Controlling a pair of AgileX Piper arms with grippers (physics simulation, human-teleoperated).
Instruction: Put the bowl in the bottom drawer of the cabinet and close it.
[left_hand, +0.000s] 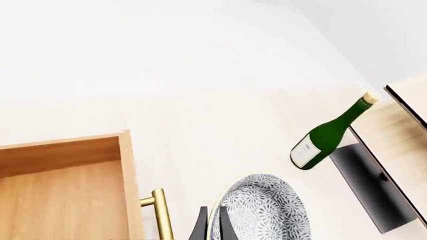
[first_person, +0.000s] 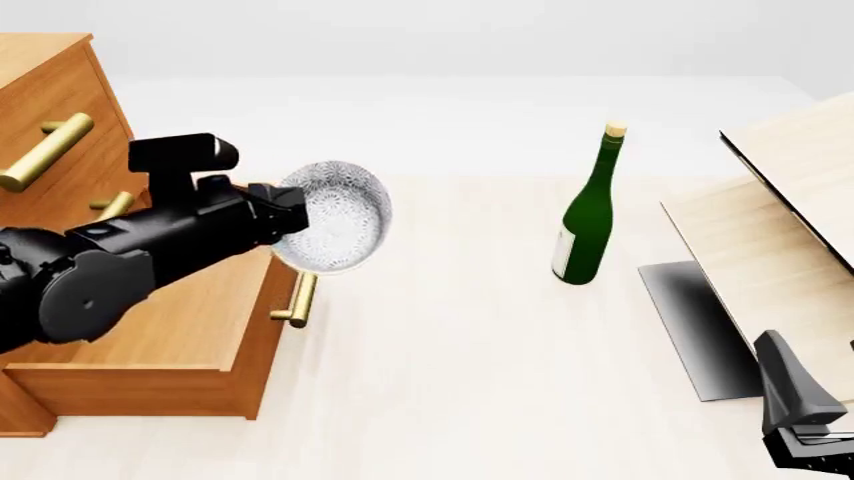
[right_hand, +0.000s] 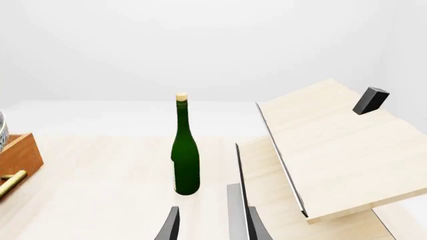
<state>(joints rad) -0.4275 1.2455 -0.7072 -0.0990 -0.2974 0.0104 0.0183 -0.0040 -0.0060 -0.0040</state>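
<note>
The cabinet (first_person: 54, 110) stands at the left of the front view, its bottom drawer (first_person: 174, 340) pulled fully out toward the table centre, interior bare wood. The drawer's brass bar handle (first_person: 302, 298) faces the open table. Pale wood panels (first_person: 787, 200) lean at the right side, a dark slab (first_person: 701, 325) beneath them. A small black block (right_hand: 370, 100) rests on the upper panel.

My left arm (first_person: 120, 260) extends over the open drawer. My left gripper (first_person: 291, 222) is clamped on the rim of the bowl (first_person: 336, 217), one finger inside, one outside. The bowl is held in the air, tipped on its side, above the drawer's front edge and handle, not inside the drawer.

A green bottle (first_person: 587, 215) stands upright mid-table, well apart from the bowl.

My right gripper (right_hand: 207, 222) sits low near the table's right edge, fingers parted, holding nothing.
</note>
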